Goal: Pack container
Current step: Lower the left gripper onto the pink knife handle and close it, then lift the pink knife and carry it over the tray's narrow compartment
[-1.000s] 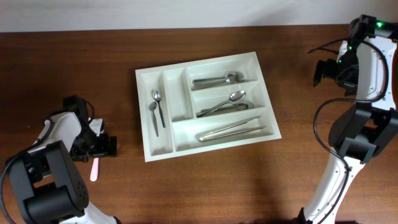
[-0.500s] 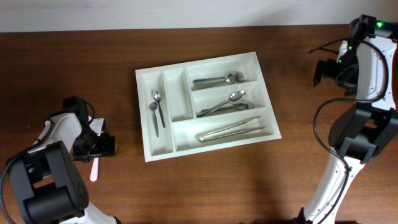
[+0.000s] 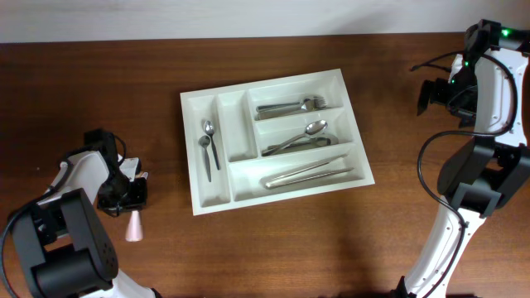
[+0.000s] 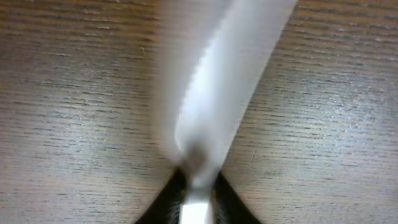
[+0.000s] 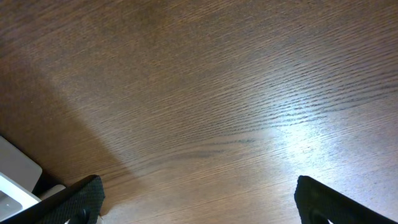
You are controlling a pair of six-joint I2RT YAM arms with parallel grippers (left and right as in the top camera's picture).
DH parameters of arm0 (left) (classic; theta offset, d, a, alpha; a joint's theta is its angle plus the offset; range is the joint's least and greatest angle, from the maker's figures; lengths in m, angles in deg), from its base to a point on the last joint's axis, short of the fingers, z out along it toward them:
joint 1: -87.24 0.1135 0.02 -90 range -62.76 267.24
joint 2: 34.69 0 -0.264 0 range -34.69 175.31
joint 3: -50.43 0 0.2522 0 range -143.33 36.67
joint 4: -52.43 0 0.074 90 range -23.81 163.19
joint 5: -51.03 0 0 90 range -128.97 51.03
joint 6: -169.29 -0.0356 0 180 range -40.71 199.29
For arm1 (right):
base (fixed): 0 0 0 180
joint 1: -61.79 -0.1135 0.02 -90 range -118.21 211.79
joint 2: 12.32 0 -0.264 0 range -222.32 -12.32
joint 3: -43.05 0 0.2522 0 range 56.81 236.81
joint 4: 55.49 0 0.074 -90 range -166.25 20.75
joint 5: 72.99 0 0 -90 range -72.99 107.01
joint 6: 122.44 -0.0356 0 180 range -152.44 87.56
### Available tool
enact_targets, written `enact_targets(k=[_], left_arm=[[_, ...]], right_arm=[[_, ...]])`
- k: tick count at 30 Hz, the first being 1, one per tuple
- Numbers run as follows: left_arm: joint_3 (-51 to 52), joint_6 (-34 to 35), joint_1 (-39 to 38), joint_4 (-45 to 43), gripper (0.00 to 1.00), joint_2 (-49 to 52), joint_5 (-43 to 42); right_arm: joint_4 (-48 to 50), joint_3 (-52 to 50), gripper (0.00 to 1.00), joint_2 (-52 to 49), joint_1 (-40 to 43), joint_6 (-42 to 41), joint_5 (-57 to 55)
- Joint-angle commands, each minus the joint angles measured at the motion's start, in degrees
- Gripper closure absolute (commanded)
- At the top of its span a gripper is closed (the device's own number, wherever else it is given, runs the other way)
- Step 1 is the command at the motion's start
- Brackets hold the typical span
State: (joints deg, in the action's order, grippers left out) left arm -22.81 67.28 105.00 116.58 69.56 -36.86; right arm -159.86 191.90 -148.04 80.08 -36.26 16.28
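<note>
Desk (image 3: 331,240) brown wood; container (image 3: 236,128) white, mid-desk, slightly skewed, steel cutlery (image 3: 308,172) lying in four compartments; right end effector (image 3: 426,96) at desk's far right, fingers spread wide; left end effector (image 3: 135,194) left of container, pinching blurred pale serrated knife (image 4: 217,93).

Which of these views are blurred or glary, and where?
Left wrist: the pale utensil is motion-smeared, the table behind it sharper. Right wrist: a bright glare patch on the wood. Overhead: crisp and evenly lit, except the smeared utensil below the left gripper.
</note>
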Motion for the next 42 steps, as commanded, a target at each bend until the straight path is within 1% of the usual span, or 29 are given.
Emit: enact_targets(k=[1,2,3,11,16,20,25,28,31,36,38,42], left_arm=[[2.0,-0.3,0.2,-0.9,0.92,1.2,-0.7],[2.0,-0.3,0.2,-1.0,0.96,1.2,-0.7],[2.0,-0.3,0.2,-1.1,0.98,1.2,-0.7],[1.8,-0.3,0.2,-1.8,0.98,1.2,-0.9],[-1.4,3.0,0.2,0.2,0.98,1.2,-1.7],[-8.2,3.0,0.2,4.8,0.98,1.2,-5.2],[-19.4,3.0,-0.2,12.8,0.98,1.2,-12.8],[-25.9,3.0,-1.4,17.5,0.98,1.2,-13.3],[-32.2,5.1,-3.5,21.3,0.98,1.2,-13.4],[-40.5,6.7,-10.1,23.6,0.98,1.2,-13.3],[-42.6,9.3,-13.4,22.7,0.98,1.2,-13.3],[-44.3,21.3,-19.9,19.0,0.98,1.2,-13.3]], right_arm=[[0.1,-0.2,0.01,0.3,-0.3,0.4,0.3],[0.0,-0.2,0.01,0.3,-0.3,0.4,0.3],[0.1,-0.2,0.01,0.3,-0.3,0.4,0.3],[0.1,-0.2,0.01,0.3,-0.3,0.4,0.3],[0.0,-0.2,0.01,0.3,-0.3,0.4,0.3],[0.1,-0.2,0.01,0.3,-0.3,0.4,0.3],[0.1,-0.2,0.01,0.3,-0.3,0.4,0.3],[0.1,-0.2,0.01,0.3,-0.3,0.4,0.3],[0.1,-0.2,0.01,0.3,-0.3,0.4,0.3],[0.1,-0.2,0.01,0.3,-0.3,0.4,0.3],[0.1,-0.2,0.01,0.3,-0.3,0.4,0.3],[0.1,-0.2,0.01,0.3,-0.3,0.4,0.3]])
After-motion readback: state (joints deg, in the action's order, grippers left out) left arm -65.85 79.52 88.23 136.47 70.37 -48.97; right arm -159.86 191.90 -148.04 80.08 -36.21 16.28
